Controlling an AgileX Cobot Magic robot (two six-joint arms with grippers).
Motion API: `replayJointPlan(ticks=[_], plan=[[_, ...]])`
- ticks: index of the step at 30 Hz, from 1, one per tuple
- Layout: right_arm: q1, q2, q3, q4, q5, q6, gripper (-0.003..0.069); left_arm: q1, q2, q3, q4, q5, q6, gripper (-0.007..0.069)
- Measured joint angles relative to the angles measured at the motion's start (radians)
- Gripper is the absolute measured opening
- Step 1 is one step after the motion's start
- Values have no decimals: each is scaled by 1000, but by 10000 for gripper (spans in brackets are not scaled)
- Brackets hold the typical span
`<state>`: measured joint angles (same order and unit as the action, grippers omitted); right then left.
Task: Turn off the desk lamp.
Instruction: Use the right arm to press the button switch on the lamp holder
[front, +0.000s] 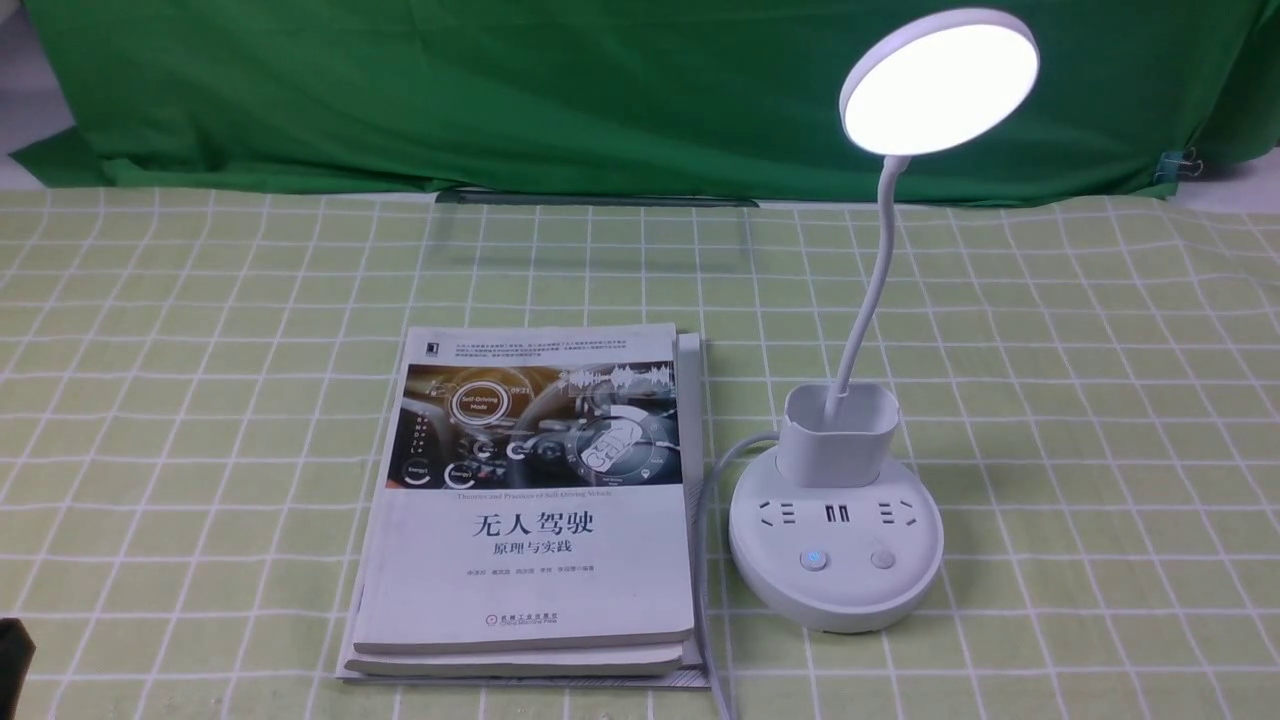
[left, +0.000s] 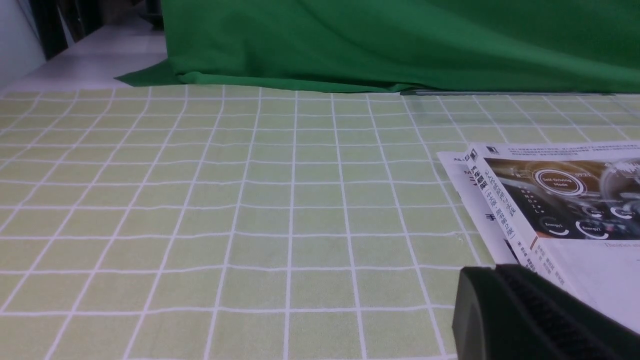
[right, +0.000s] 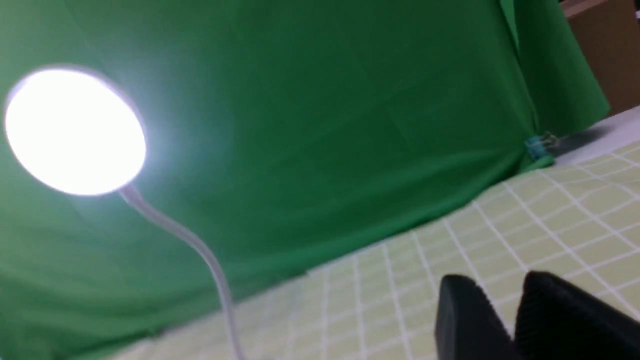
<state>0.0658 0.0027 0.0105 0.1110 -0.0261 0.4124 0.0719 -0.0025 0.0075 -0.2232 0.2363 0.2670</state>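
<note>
While its disc head glowed, the desk lamp (front: 836, 540) stood on the green-checked tabletop (front: 200, 400) just right of the stacked books (front: 530, 500) in the front view, its cable running alongside them. In the left wrist view, both dark fingers of the left pincer (left: 505, 310) showed beside the books' corner, shut together. In the right wrist view, the right pincer (right: 500, 295) hung over the tabletop, narrowly parted and empty.

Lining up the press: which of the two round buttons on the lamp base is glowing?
The left button on the desk lamp, nearer the books: it glows blue. The right button is plain grey, unlit.
</note>
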Motion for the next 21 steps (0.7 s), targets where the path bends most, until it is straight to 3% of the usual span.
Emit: replayJointPlan(ticks=[4, 7, 10, 17, 21], plan=[[2, 0, 0, 1, -69, 30, 175, 0, 0, 0, 0, 0, 0, 1], [13, 9, -11, 2, -32, 35, 175, 0, 0, 0, 0, 0, 0, 1], [45, 107, -125, 3, 124, -30, 179, 0, 0, 0, 0, 0, 0, 1], [130, 536, -507, 3, 590, -330, 153, 0, 0, 0, 0, 0, 0, 1], [138, 799, -641, 3, 758, -424, 153, 0, 0, 0, 0, 0, 0, 1]])
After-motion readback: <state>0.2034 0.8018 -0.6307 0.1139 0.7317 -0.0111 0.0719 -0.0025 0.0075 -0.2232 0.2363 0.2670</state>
